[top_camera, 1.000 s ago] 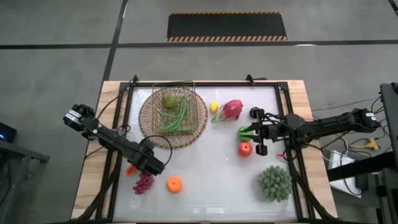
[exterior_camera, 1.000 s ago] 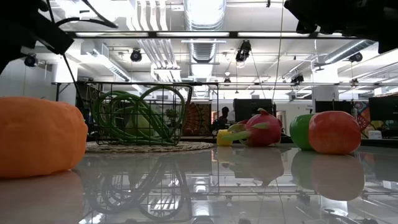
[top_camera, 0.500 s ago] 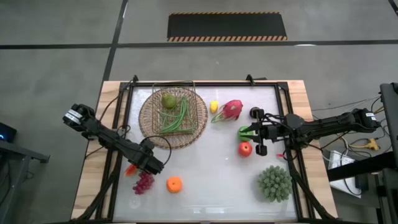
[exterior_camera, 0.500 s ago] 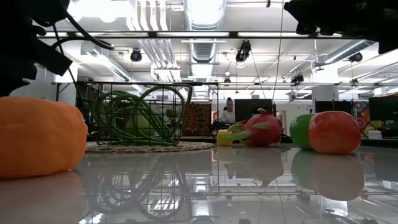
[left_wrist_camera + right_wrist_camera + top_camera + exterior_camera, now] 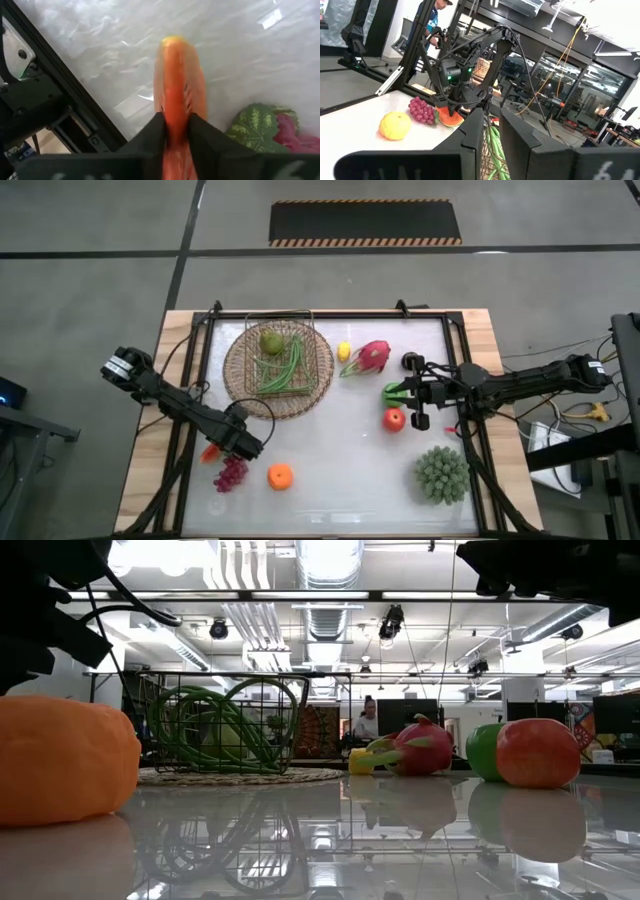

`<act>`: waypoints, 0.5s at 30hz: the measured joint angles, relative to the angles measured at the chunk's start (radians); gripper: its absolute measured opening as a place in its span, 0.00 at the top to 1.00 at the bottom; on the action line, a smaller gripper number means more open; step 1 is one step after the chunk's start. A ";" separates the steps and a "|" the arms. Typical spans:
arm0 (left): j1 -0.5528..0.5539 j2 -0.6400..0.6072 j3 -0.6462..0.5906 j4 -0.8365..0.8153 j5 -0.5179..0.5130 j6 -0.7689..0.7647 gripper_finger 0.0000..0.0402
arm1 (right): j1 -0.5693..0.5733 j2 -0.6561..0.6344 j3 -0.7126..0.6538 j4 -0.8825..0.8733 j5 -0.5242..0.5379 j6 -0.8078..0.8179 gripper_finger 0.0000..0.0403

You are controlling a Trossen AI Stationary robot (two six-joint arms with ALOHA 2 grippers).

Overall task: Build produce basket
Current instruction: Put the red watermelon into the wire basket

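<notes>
Clamping an orange-red watermelon slice edge-on between its fingers, the left pincer sat at the desk's near-left, beside the grapes. The slice's long axis ran straight out from the pincer. The wire basket, holding green beans and a pear, lay just beyond, far nearer this arm. The right pincer, closed and empty, waited over the green apple.

No text, label, brand or number can be read anywhere.
</notes>
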 joint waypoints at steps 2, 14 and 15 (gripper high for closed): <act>0.000 0.000 0.000 0.000 0.003 -0.001 0.95 | 0.000 0.000 0.000 -0.001 0.000 0.000 0.87; 0.000 -0.001 0.147 -0.092 0.006 0.024 0.95 | 0.000 0.000 0.000 -0.003 0.000 -0.004 0.87; 0.000 -0.001 0.180 -0.118 0.006 0.024 0.95 | 0.000 0.000 0.000 -0.003 0.000 -0.004 0.87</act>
